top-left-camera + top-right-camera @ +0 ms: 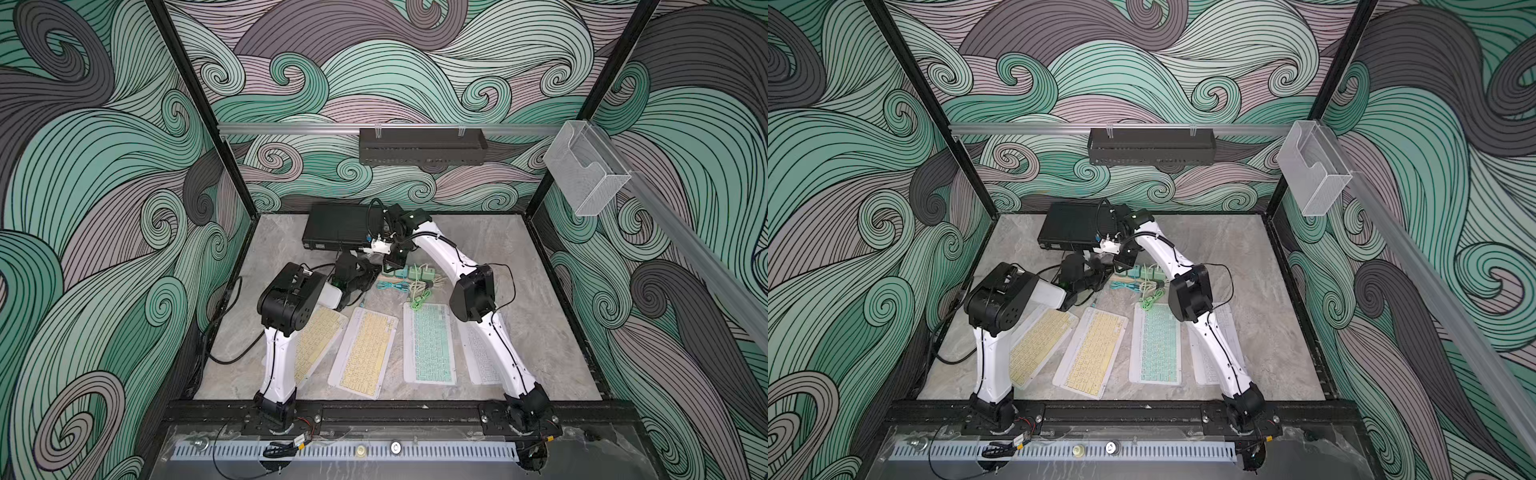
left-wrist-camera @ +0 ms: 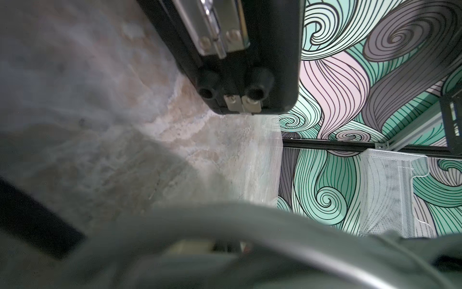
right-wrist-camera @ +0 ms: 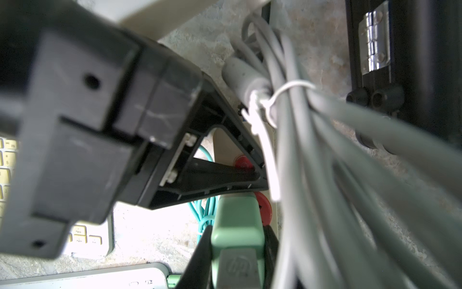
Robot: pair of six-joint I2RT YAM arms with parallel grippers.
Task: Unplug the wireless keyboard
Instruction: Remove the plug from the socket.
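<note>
the right gripper (image 3: 237,232) is pinching a green charger (image 3: 237,215) on the power strip (image 3: 222,142) while the left gripper (image 1: 368,272) is sitting fully closed.

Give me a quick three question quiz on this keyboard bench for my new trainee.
1. True or false: the teal keyboard lies between a yellow keyboard and the white keyboard.
2. What is the right gripper closed on? A) the green charger B) a yellow keyboard C) nothing
3. Fill in: the left gripper is ____.
Key: 1 true; 2 A; 3 shut.
</note>
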